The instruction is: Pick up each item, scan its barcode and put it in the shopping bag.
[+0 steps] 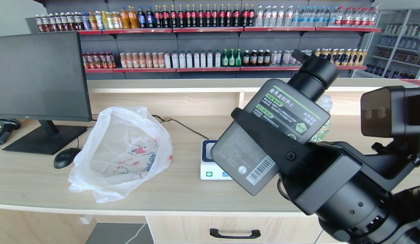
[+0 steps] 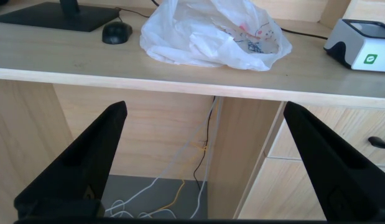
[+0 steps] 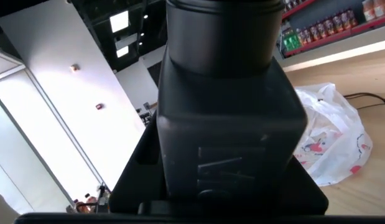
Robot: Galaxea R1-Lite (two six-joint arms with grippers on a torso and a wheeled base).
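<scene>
Head view, right claw (image 1: 264, 134): clenched on the dark bottle (image 1: 288, 107), which is held tilted above the bench (image 1: 33, 183) with its barcode end low, over the white scanner (image 1: 208, 166).
Head view, shopping bag (image 1: 123, 152): on the bench, just left of the scanner.
Left wrist view, left claw (image 2: 204, 109): released, fingers spread wide, below the bench's (image 2: 68, 56) front edge; shopping bag (image 2: 211, 34) and scanner (image 2: 360, 43) lie on top.
Right wrist view, bottle (image 3: 223, 124): gripped, with the shopping bag (image 3: 332, 143) beyond it.

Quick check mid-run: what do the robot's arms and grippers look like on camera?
Both are matte black. The right gripper has a flat, bar-like finger on a blocky housing dotted with small screws; a boxy wrist camera with two lenses sits beside it. The left gripper shows two wedge-shaped, tapering fingers. No markings visible.
</scene>
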